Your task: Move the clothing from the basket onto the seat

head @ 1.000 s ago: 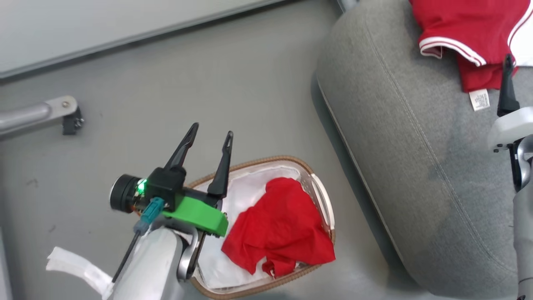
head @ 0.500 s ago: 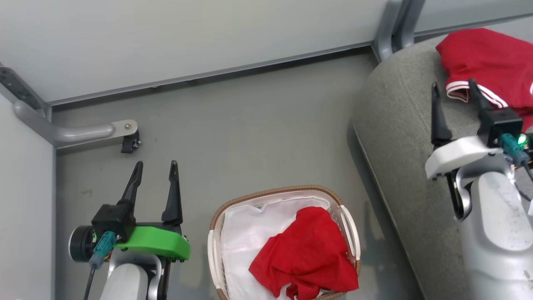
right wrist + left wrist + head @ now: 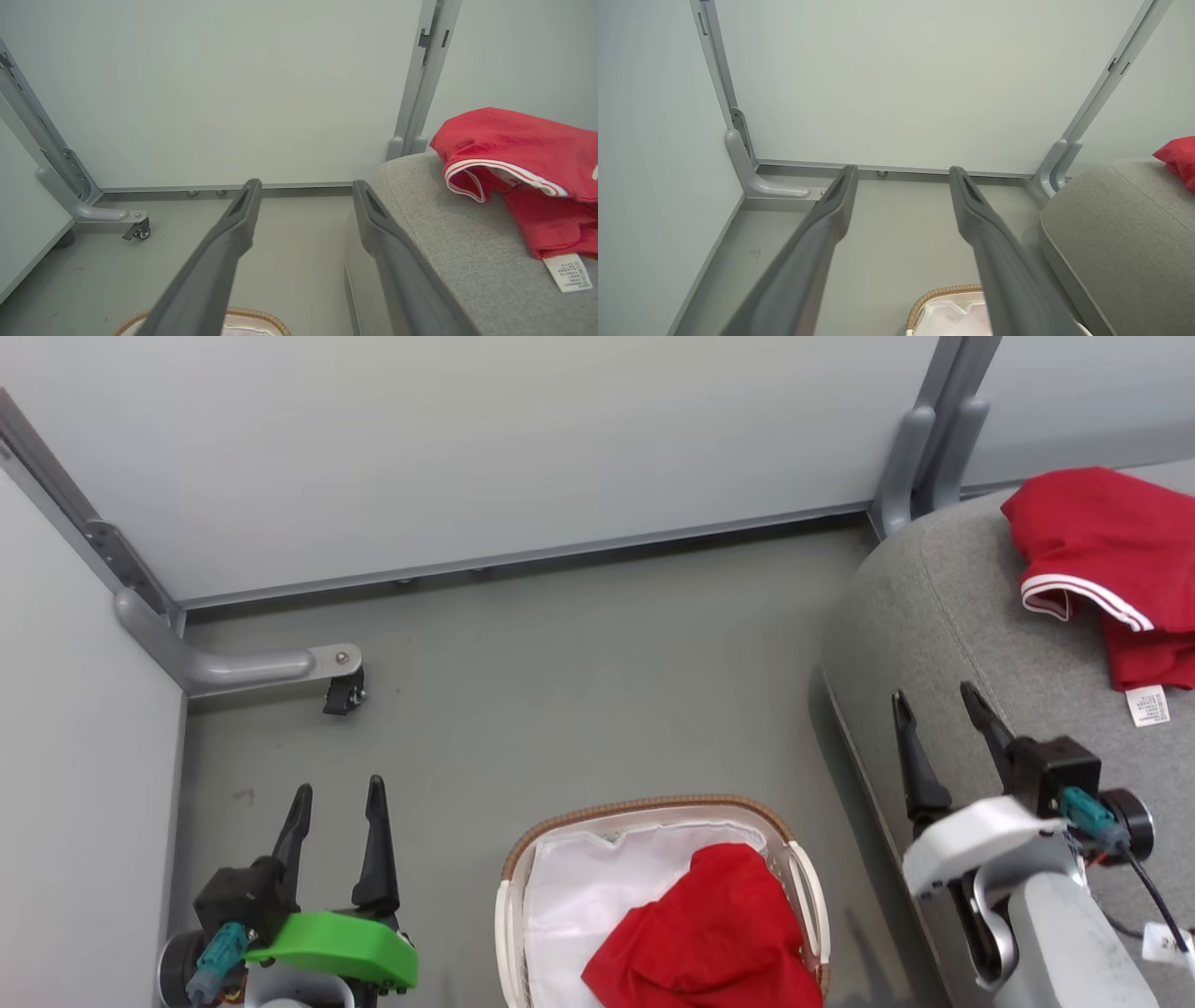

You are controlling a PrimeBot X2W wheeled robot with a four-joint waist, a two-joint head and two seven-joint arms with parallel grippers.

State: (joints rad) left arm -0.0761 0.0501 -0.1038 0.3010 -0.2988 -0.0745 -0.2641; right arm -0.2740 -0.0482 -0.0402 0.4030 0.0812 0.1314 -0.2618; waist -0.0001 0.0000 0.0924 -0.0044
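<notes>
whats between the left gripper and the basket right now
Only bare grey floor, as the head view shows: the open left gripper stands apart from the basket, with nothing lying in the gap.

Reds against grey and white.
Plain red garment [image 3: 719, 943] on white liner [image 3: 588, 887], brown woven rim on white basket [image 3: 805, 896]; red garment with white striped trim [image 3: 1102, 537] on grey woven seat [image 3: 943, 616]; smooth grey floor [image 3: 579, 681].

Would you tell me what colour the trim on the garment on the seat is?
White striped trim on the red garment, clearest in the right wrist view.
</notes>
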